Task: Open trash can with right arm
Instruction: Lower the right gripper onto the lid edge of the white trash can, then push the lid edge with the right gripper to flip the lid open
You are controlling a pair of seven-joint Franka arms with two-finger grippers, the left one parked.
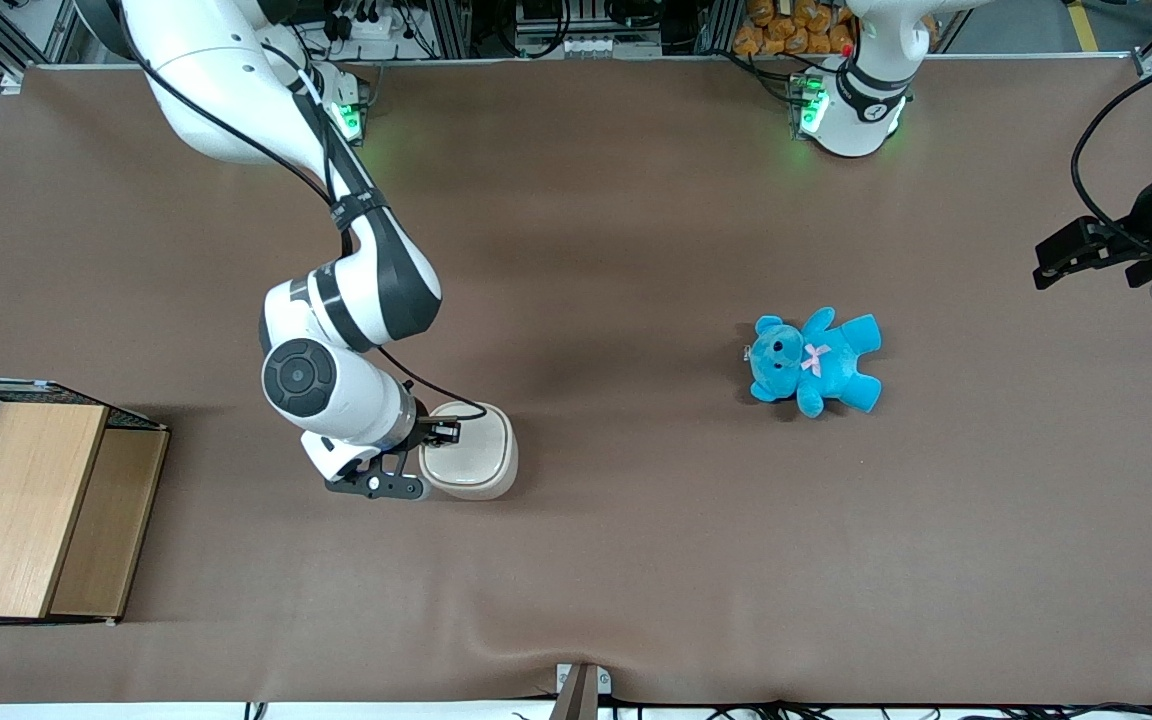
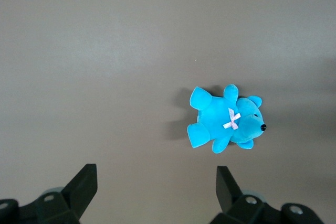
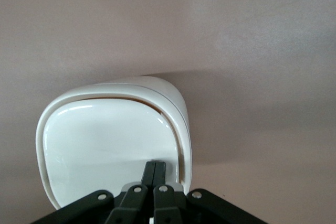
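Note:
The cream-white trash can [image 1: 481, 460] stands on the brown table cloth, nearer to the front camera than the right arm's elbow. Its flat lid [image 3: 100, 145] lies down, with a thin tan line showing along part of its rim. My right gripper [image 1: 433, 440] is above the can's edge on the working arm's side. In the right wrist view the gripper [image 3: 155, 165] has its two black fingers pressed together with nothing between them. Their tips are at the lid's surface, close to the rim.
A blue teddy bear [image 1: 814, 362] lies toward the parked arm's end of the table and also shows in the left wrist view [image 2: 226, 118]. A wooden-topped wire crate [image 1: 31, 505] stands at the working arm's end, near the table's front edge.

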